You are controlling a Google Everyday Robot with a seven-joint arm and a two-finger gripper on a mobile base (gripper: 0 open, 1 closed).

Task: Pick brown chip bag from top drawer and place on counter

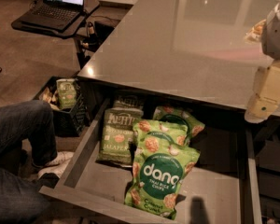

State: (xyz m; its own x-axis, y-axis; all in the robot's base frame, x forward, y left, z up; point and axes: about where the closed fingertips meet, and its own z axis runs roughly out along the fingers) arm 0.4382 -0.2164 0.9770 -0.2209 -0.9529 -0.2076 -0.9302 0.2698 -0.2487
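A small tan-brown piece, seemingly the brown chip bag (255,31), shows at the far right over the grey counter (177,41). It sits right against the left side of my gripper (274,28), which is cut off by the right edge of the view. I cannot tell whether the bag rests on the counter or hangs above it. My cream gripper fingers (269,85) hang below, in front of the counter's edge. The top drawer (84,148) is pulled open beneath the counter.
The drawer holds green bags: a Dang rice chips bag (161,174) in front, two similar ones behind (177,118), and a green jalapeño chip bag (119,134). A seated person's leg (18,129) is at left, beside a black crate (65,101). A laptop (56,3) stands on a stand behind.
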